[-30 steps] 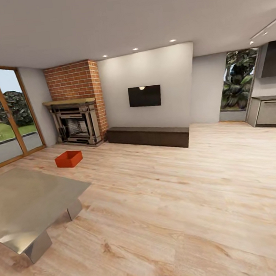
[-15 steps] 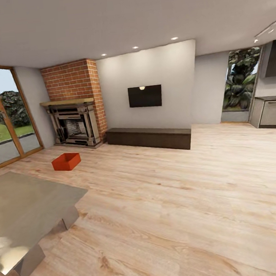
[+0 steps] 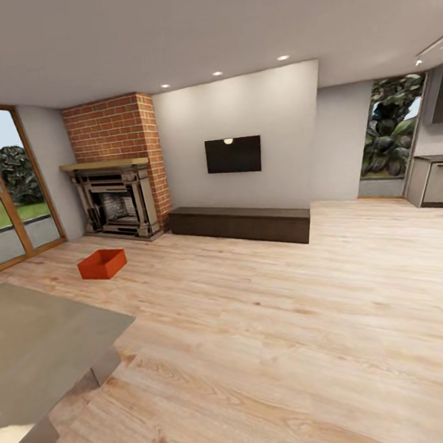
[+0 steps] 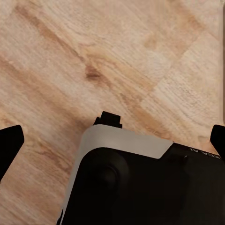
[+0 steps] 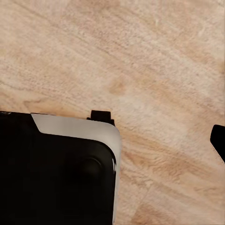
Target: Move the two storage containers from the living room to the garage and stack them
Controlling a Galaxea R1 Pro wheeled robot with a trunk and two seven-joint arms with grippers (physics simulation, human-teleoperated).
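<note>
One orange-red open-topped storage container point(image 3: 102, 264) sits on the light wood floor point(image 3: 293, 323) of the living room, far ahead to my left, in front of the brick fireplace point(image 3: 117, 202). The second container and the garage are out of view. My left gripper point(image 4: 112, 140) hangs over the planks, open, its black fingertips point(image 4: 9, 143) wide apart and holding nothing. In the right wrist view my right gripper point(image 5: 112, 140) is open too, with one fingertip point(image 5: 219, 140) at the picture's edge over bare planks.
A grey low table point(image 3: 36, 343) stands close at my left. A long dark cabinet point(image 3: 241, 223) runs along the far wall under a TV point(image 3: 234, 155). Wood-framed glass doors point(image 3: 0, 190) are at far left, kitchen units point(image 3: 442, 181) at far right.
The whole head view has shifted as the camera moved: the table and container slid toward the picture's left and the chair legs at right left the picture. Nothing in the room itself moved.
</note>
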